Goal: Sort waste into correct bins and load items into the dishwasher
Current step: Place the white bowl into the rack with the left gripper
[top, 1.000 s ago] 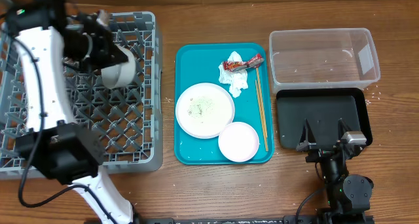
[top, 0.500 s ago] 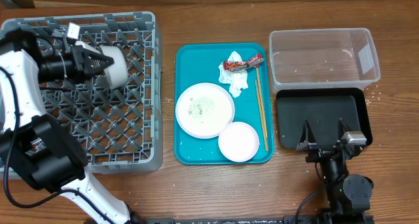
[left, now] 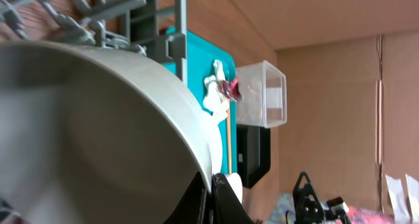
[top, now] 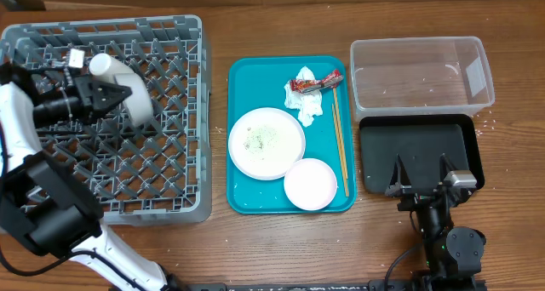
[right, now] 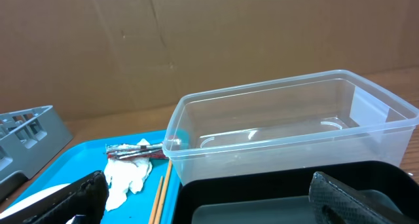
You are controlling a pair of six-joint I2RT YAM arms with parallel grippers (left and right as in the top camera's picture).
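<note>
Movement is confined to the left arm. Across the last second a bowl [top: 132,106] has been carried from the upper right of the rack [top: 170,180] toward 9 o'clock, and it has been tipped over as it went. It is now held low over the lattice in the rack's upper part. Whether it touches the grid cannot be told. Loading of this one item is judged close to done, with only the setting-down and the release left.

The bowl is laid over rather than upright. From overhead a white cup is seen in the rack toward 10 o'clock, with the held bowl toward 4. In the left wrist view the curved white wall [left: 98,119] fills the left half of the picture, and two dark fingers are seen closed on its edge.

The left gripper [top: 115,94] is clamped on the bowl. The right gripper [top: 421,176] is parked at the 6 o'clock edge of the black tray [top: 417,142] with its fingers spread apart and nothing between them.

Everything else is untouched. A plate [top: 266,143] dusted with crumbs, a small dish [top: 310,183], chopsticks [top: 340,138], a napkin [top: 308,106] and a red wrapper [top: 313,82] all lie on the teal tray [top: 243,87]. The clear tub [top: 417,41] is seen at 12 o'clock of the black tray — so the sorting of waste is judged not yet begun.
</note>
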